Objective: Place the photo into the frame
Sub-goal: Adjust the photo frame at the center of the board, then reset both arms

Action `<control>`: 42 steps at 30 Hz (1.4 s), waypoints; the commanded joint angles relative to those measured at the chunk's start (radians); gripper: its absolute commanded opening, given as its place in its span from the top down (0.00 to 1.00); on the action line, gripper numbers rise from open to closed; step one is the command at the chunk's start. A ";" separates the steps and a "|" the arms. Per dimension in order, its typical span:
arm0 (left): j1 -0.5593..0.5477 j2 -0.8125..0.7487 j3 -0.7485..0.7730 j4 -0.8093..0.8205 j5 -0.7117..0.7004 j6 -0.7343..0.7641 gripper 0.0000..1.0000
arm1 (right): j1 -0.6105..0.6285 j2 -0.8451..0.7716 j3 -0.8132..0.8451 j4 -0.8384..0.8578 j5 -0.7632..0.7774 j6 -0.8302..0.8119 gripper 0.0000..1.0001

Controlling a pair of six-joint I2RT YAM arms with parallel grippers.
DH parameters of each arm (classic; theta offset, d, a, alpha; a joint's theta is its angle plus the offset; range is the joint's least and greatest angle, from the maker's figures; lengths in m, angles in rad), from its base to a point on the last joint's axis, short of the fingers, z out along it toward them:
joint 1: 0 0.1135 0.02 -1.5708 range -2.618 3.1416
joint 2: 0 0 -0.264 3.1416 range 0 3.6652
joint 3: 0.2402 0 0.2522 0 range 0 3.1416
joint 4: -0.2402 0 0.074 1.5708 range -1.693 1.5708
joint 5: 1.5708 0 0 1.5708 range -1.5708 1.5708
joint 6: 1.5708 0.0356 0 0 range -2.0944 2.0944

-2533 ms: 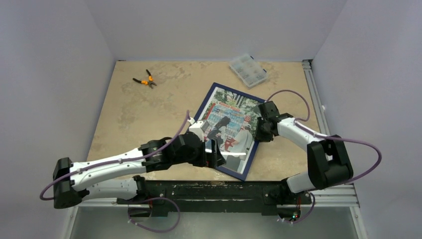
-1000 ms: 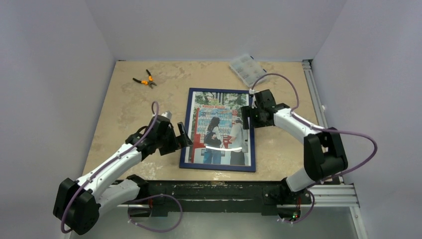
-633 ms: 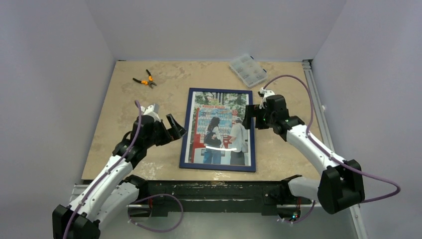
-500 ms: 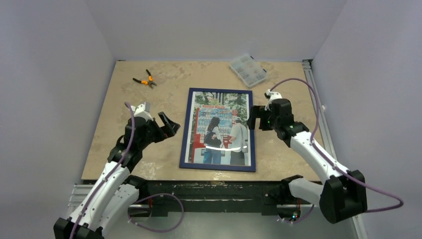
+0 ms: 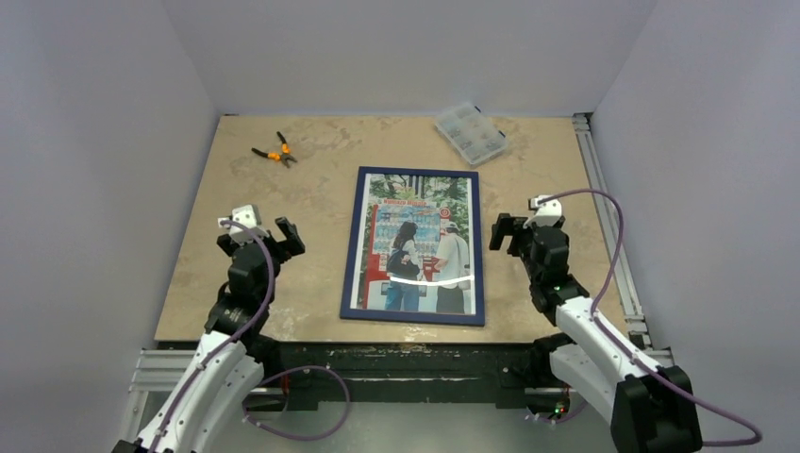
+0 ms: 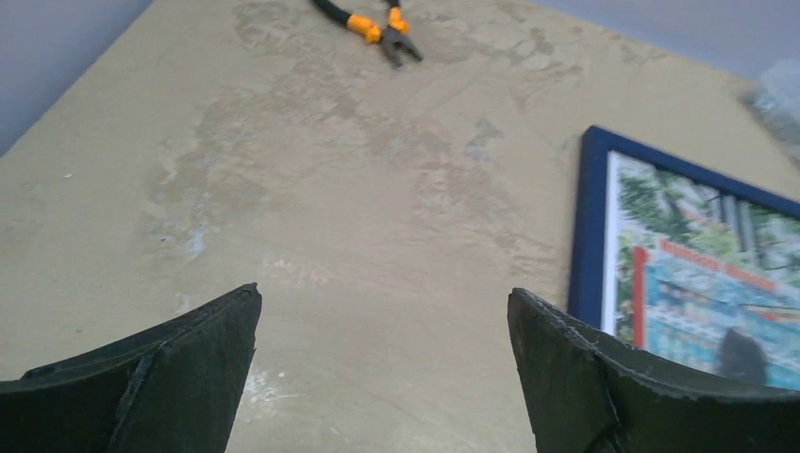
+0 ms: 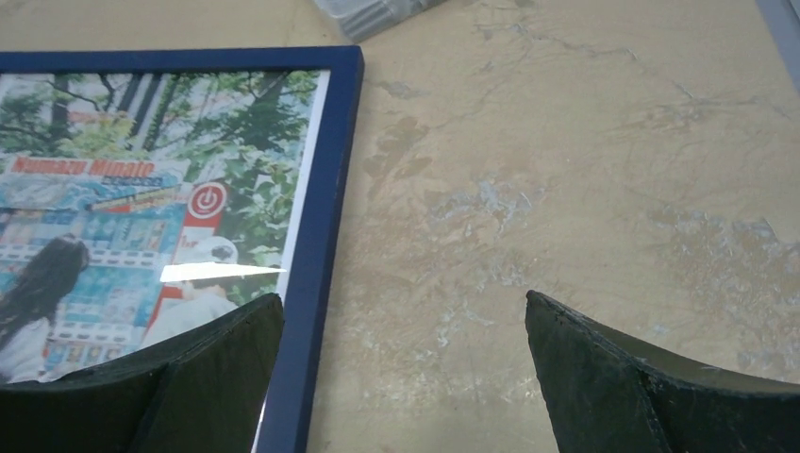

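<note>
The dark blue frame (image 5: 357, 247) lies flat in the middle of the table, blue face up. The photo (image 5: 418, 241) of two people and vending machines shows inside it, under the pane. In the left wrist view the frame (image 6: 591, 217) and photo (image 6: 703, 255) sit at the right; in the right wrist view the frame (image 7: 325, 198) and photo (image 7: 141, 189) sit at the left. My left gripper (image 5: 257, 233) hovers open to the left of the frame, holding nothing. My right gripper (image 5: 514, 229) hovers open to the frame's right, also holding nothing.
Orange-handled pliers (image 5: 275, 151) lie at the back left, also pliers (image 6: 377, 19) at the top of the left wrist view. A clear compartment box (image 5: 469, 133) sits at the back right. A metal rail (image 5: 604, 208) runs along the table's right edge.
Both arms have drawn back from the frame, the left one leftward and the right one rightward. The frame was turned square to the table before that and now lies still.
</note>
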 commanded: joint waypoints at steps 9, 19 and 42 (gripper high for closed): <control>0.093 0.424 -0.234 0.870 -0.041 0.262 0.00 | -0.039 0.319 -0.158 0.750 0.130 -0.139 0.03; 0.259 0.936 -0.256 1.503 0.140 0.293 0.00 | -0.156 0.645 -0.119 1.038 0.126 -0.113 0.03; 0.248 0.872 -0.052 1.047 0.227 0.325 0.00 | -0.157 0.647 -0.044 0.917 0.147 -0.118 0.01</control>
